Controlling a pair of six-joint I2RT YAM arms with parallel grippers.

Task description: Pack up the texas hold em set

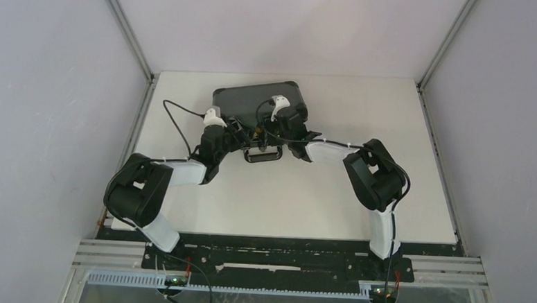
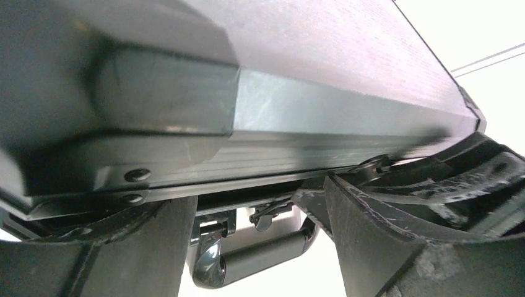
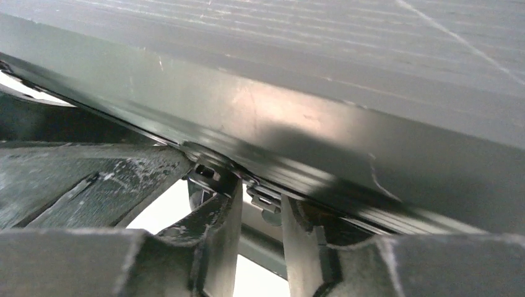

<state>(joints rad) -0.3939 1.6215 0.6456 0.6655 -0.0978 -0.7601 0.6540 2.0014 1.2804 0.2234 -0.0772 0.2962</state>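
Observation:
The dark-grey briefcase (image 1: 258,99) lies closed and flat at the back middle of the table, its handle (image 1: 264,155) towards me. Chips, card boxes, dice and dealer buttons are out of view. My left gripper (image 1: 242,137) is at the case's front edge, left of the handle. In the left wrist view it (image 2: 254,213) is open, its jaws wide apart, with the handle (image 2: 266,253) and a small metal latch (image 2: 272,216) seen between them. My right gripper (image 1: 289,135) is at the front edge right of the handle. In the right wrist view its (image 3: 261,207) fingers stand close on either side of a latch (image 3: 267,203).
The white table (image 1: 284,201) is walled by grey panels left, right and behind. The right arm's elbow (image 1: 374,174) and the left arm's elbow (image 1: 139,190) stand over the near half of the table. Cables loop near the case's left front corner (image 1: 177,122).

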